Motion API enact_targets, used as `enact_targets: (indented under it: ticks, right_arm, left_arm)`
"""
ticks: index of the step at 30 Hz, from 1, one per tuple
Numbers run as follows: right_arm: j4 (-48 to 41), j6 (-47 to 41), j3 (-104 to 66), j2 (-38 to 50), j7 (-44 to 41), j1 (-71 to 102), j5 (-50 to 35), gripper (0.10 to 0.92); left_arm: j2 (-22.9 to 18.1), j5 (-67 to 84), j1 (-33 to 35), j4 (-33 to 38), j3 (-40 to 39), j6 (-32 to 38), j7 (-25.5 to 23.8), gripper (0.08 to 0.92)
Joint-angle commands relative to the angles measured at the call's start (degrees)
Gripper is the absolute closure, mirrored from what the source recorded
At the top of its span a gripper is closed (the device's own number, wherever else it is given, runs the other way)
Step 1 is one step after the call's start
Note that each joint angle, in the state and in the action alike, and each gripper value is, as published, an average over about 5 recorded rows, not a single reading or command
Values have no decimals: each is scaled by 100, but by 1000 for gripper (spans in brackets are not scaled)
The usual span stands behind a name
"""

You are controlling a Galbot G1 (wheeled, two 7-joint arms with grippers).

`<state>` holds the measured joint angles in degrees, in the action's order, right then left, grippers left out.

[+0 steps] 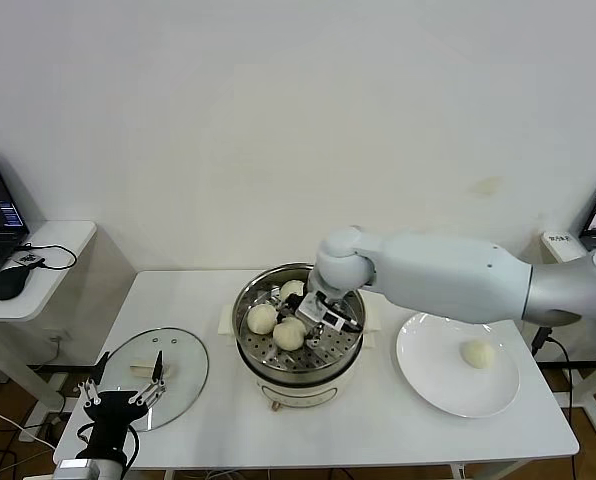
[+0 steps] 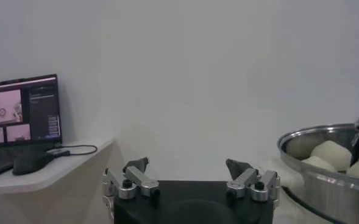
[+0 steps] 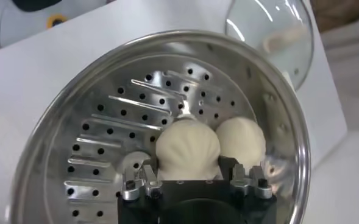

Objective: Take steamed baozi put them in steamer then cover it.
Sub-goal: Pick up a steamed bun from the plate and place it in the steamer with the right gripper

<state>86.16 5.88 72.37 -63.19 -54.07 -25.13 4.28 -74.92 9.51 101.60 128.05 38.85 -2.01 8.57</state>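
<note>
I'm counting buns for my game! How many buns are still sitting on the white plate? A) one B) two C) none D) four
A: the white plate carries a single baozi, while the other three sit in the steamer, where the right pincer is, its fingers around one.

Steamer (image 1: 300, 345) — shiny perforated metal; baozi (image 3: 187, 151) matt, smooth; cover (image 1: 154, 377) — clear glass.
</note>
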Motion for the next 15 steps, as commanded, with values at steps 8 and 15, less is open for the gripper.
enact_targets:
  ticks: [8,15]
  right_arm:
    - [155,558,96,-37,-176,-64,255,398]
    - [202,585,47,137,-233,-122,232,346]
  left_arm:
    - [-23,-3,-5,-26,-27,6,1,177]
    - [-30,-8,-3,-21,-32,7,2,177]
